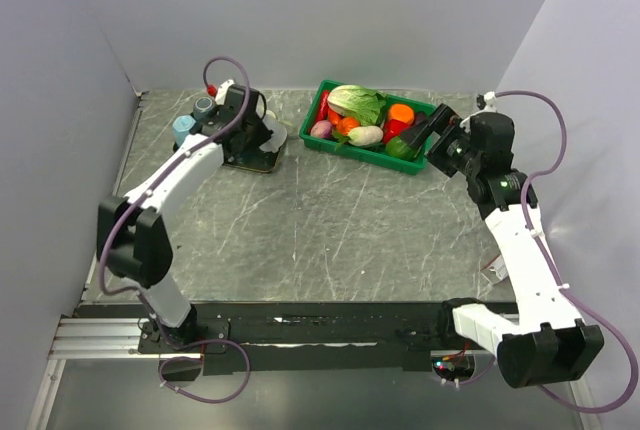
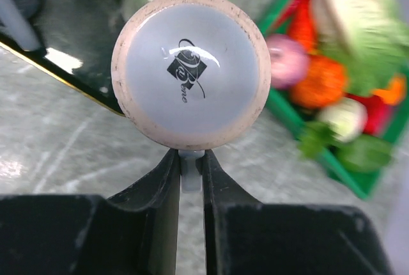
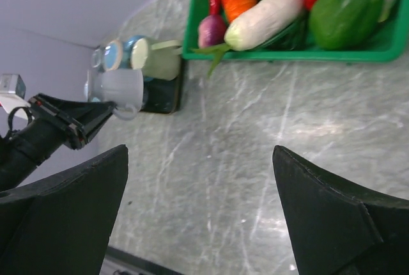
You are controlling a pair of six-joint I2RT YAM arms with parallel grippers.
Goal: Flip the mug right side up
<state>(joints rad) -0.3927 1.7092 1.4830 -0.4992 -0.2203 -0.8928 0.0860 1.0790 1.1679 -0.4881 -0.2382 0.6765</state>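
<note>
The left gripper (image 2: 190,176), jaws pinched narrow on the handle, holds the pale glazed ceramic mug (image 2: 190,70) above the black tray (image 1: 262,157), likely for rotating upright; the right gripper (image 3: 199,160) has its jaws gaping wide.

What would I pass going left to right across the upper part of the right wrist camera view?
white mug → pale green mug → purple onion → white radish → green pepper
</note>
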